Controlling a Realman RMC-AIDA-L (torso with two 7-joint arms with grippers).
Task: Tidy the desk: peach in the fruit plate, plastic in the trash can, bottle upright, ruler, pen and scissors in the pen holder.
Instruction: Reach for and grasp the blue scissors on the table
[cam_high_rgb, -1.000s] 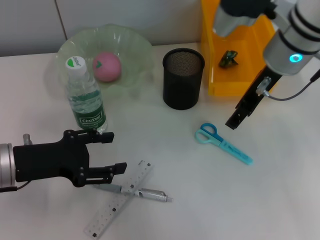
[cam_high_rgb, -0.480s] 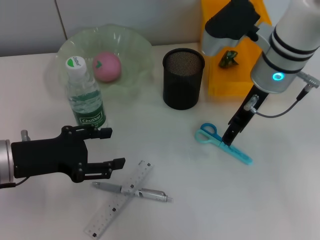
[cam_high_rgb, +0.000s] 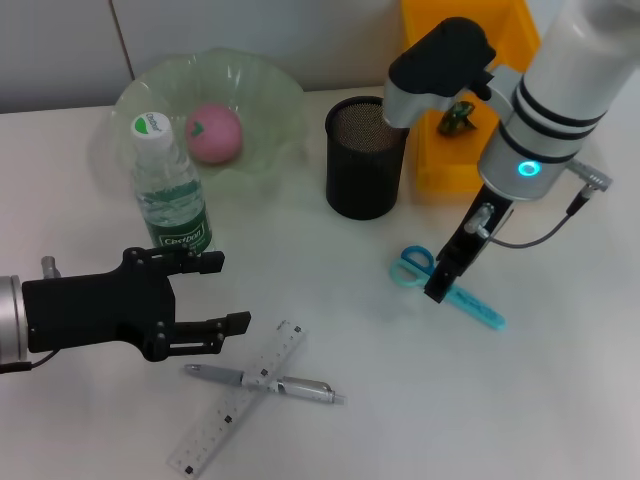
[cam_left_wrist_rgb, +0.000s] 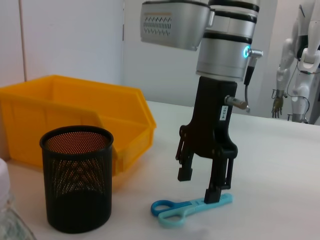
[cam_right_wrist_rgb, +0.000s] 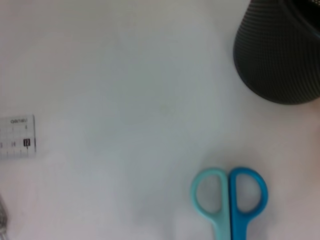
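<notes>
White desk (cam_high_rgb: 560, 400) spread under everything. At its far right edge, a yellow bin (cam_high_rgb: 440, 120) with a small dark green scrap of plastic (cam_high_rgb: 458, 116) inside. Far left, a pale green fruit plate (cam_high_rgb: 270, 95) holding a pink peach (cam_high_rgb: 214, 132). Just in front of the plate, a water bottle (cam_high_rgb: 170, 205) standing upright, white cap on top. Between plate and bin, a black mesh pen holder (cam_high_rgb: 366, 157), upright, nothing seen inside from the head view.

Right gripper (cam_left_wrist_rgb: 199, 184) hanging low over the scissors (cam_high_rgb: 445, 285), fingers parted to a moderate gap and pointing down; one fingertip at or just touching the shaft near the handles, the other clear of the desk. Blue and teal scissors lying flat and closed in front of the pen holder, loops toward it.

Left gripper (cam_high_rgb: 232, 294) hovering at the near left, close to the bottle's base, fingers spread wide and empty.

Near the front edge, a clear ruler (cam_high_rgb: 238, 397) lying diagonally, with a silver pen (cam_high_rgb: 265, 383) crossing it.
</notes>
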